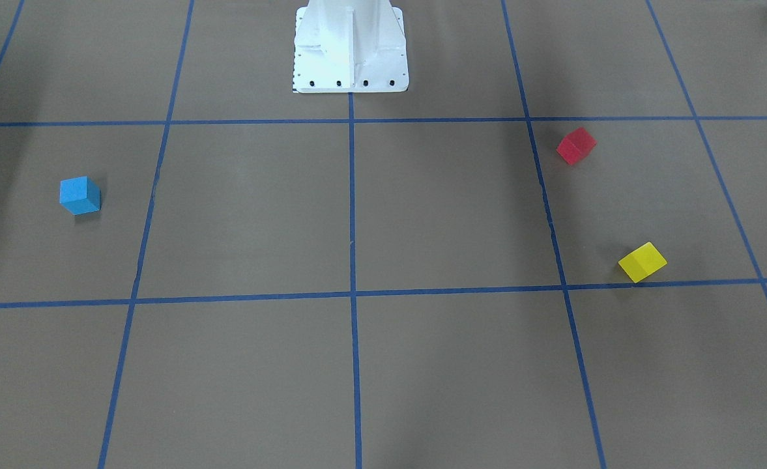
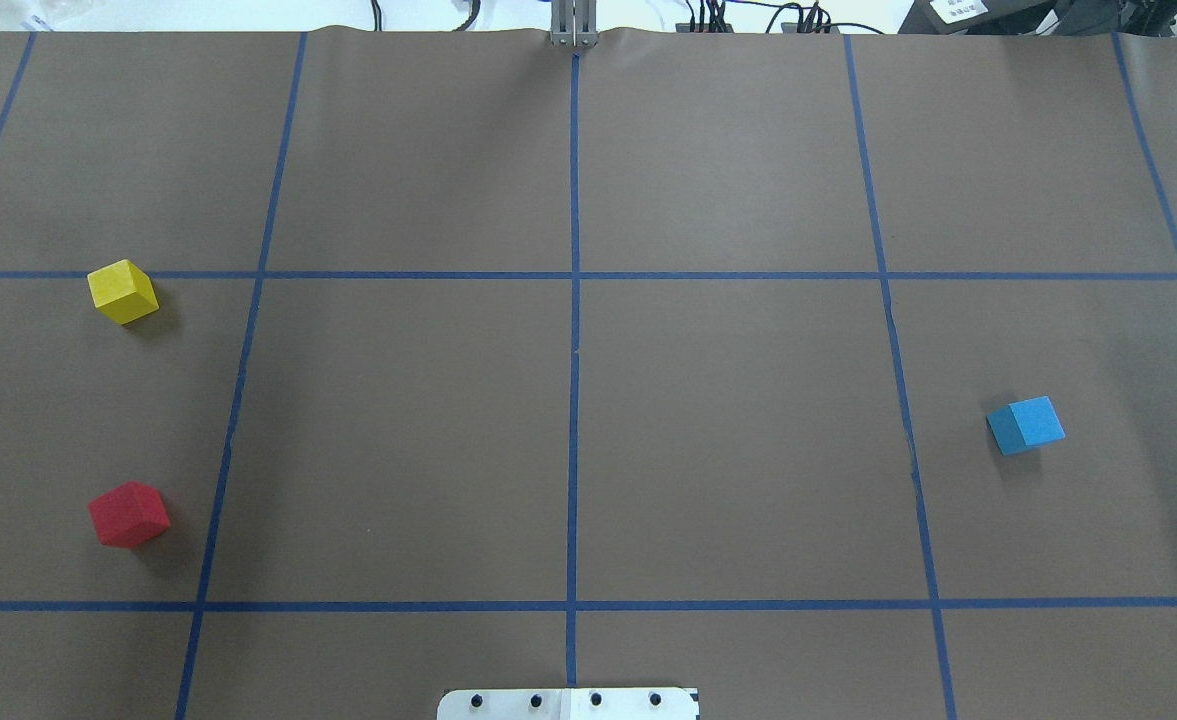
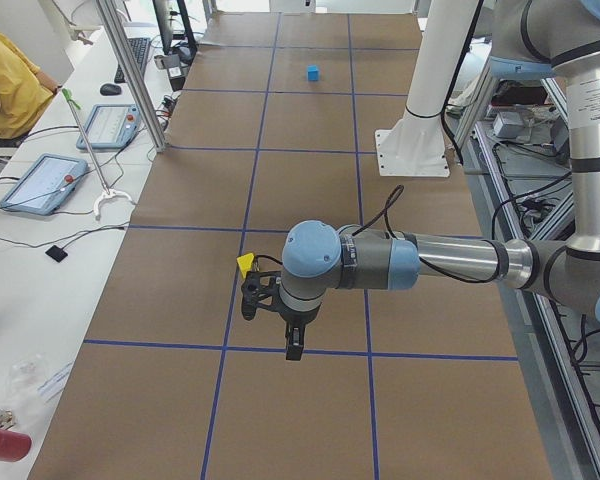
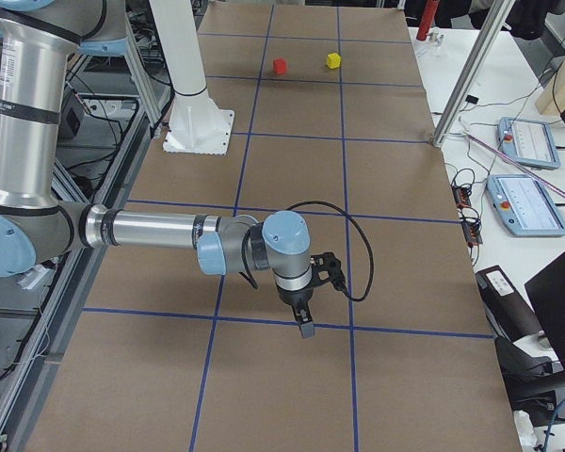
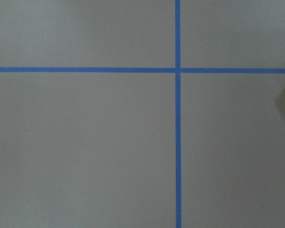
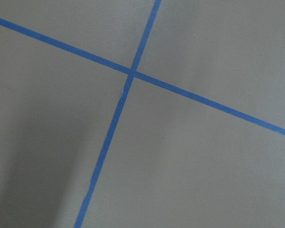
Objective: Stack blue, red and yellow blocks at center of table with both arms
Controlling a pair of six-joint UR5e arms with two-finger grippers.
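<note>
Matt brown paper table cover (image 2: 408, 430); blue tape grid lines (image 2: 573, 400); matt, smooth blue block (image 2: 1026, 424), red block (image 2: 128, 514), yellow block (image 2: 123, 291).

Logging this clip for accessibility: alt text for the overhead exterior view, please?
Three small blocks sit apart on a brown paper-covered table marked with a blue tape grid: a yellow cube at left, a red cube below it nearer the robot, and a blue cube at right.

- Brown table cover (image 2: 408, 420), marked into squares by blue tape lines (image 2: 574, 400).
- White side bench (image 3: 40, 300) along the table's long edge, strewn with cables.
- Two tablets (image 3: 42, 182) (image 3: 118, 125) on the bench.
- Computer mouse (image 3: 110, 89) near the farther tablet.
- Slanted metal post (image 3: 130, 75).
- Person in a yellow shirt (image 3: 10, 85), partly cut off.
- Red cylinder (image 3: 0, 443) lying at the bench's near end.
</note>
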